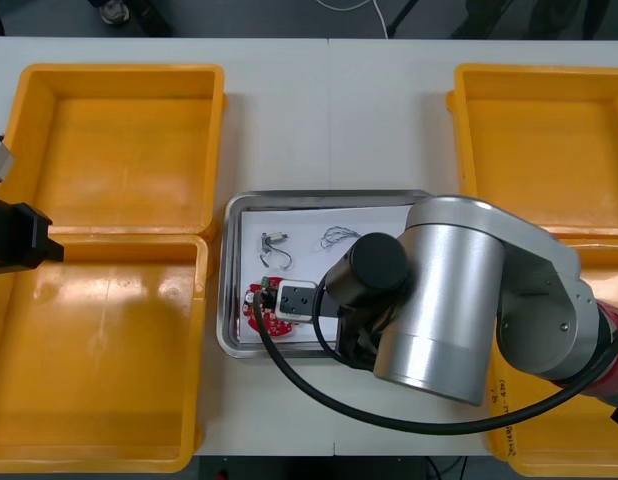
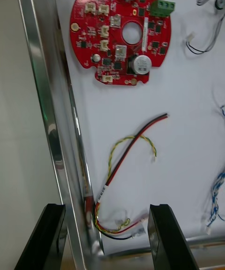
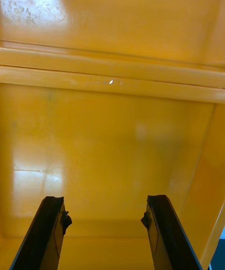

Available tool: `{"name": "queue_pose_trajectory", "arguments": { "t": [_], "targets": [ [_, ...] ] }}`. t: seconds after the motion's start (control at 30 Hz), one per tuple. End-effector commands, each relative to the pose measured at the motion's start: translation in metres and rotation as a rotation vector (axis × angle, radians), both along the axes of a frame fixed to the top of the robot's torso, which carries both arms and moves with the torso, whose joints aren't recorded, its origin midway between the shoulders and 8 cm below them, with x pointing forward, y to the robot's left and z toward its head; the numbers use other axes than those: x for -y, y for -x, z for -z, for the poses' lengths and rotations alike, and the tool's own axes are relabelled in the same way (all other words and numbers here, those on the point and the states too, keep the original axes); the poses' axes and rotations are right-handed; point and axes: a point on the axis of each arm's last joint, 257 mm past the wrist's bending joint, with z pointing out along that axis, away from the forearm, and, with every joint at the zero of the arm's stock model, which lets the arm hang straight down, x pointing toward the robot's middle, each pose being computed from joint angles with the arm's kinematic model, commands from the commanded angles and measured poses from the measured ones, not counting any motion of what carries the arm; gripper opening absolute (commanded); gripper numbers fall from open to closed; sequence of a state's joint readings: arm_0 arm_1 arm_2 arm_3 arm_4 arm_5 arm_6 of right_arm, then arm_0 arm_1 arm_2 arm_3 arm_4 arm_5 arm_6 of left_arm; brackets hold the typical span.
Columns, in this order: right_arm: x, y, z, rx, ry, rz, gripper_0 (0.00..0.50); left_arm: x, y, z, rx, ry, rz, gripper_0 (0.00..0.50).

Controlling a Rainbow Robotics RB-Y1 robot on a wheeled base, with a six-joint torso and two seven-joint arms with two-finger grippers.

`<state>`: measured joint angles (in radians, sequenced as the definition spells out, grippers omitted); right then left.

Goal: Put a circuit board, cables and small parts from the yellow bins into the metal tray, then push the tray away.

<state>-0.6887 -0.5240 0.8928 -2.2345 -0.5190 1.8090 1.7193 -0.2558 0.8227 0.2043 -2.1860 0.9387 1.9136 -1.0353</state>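
The right gripper (image 2: 105,239) is hanging over the near right corner of the shiny rectangular metal tray (image 1: 329,195), which is white inside. Its black fingers (image 2: 166,237) are standing wide apart and gripping nothing. One is sitting outside the tray's near rim and the other over the white floor.

A twisted red and yellow cable (image 2: 126,157) is lying between those fingers, just inside the near rim. It is curling away from the corner toward the tray's middle. Just to its left, also inside the tray by the near rim, the round red circuit board (image 2: 121,31) is lying flat with its components facing up. A twisted blue and white cable (image 2: 216,190) is resting on the tray floor further toward the tray's right side.

Closer to the tray's far rim, a small metal part (image 1: 274,240) and a thin black cable (image 1: 339,237) are lying side by side, apart from each other.

Well off to the tray's left, the left gripper (image 3: 105,235) is hovering with its fingers spread and nothing between them. It is above the near left yellow plastic bin (image 1: 99,350), close to where that bin is meeting the far left yellow plastic bin (image 1: 119,140). On the tray's right, the far right yellow plastic bin (image 1: 539,140) is sitting beyond the silver right arm (image 1: 459,300).
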Motion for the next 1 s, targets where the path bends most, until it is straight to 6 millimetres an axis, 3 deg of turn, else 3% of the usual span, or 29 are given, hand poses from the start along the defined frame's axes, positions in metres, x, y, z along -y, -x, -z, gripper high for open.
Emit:
{"name": "queue_pose_trajectory", "arguments": {
  "t": [0.03, 0.3, 0.57, 1.0],
  "targets": [
    [-0.031, 0.010, 0.008, 0.031, -0.023, -0.090, 0.500, -0.015, 0.003, -0.014, 0.024, -0.028, -0.041, 0.500],
    [-0.038, 0.016, 0.038, -0.003, -0.038, -0.103, 0.500, -0.015, 0.003, -0.014, 0.024, -0.028, -0.041, 0.500],
    [-0.029, 0.020, 0.062, -0.002, -0.002, -0.115, 0.500, -0.015, 0.003, -0.014, 0.024, -0.028, -0.041, 0.500],
    [-0.015, 0.028, 0.085, 0.026, 0.074, -0.132, 0.500, -0.015, 0.003, -0.014, 0.024, -0.028, -0.041, 0.500]
  ]
}}
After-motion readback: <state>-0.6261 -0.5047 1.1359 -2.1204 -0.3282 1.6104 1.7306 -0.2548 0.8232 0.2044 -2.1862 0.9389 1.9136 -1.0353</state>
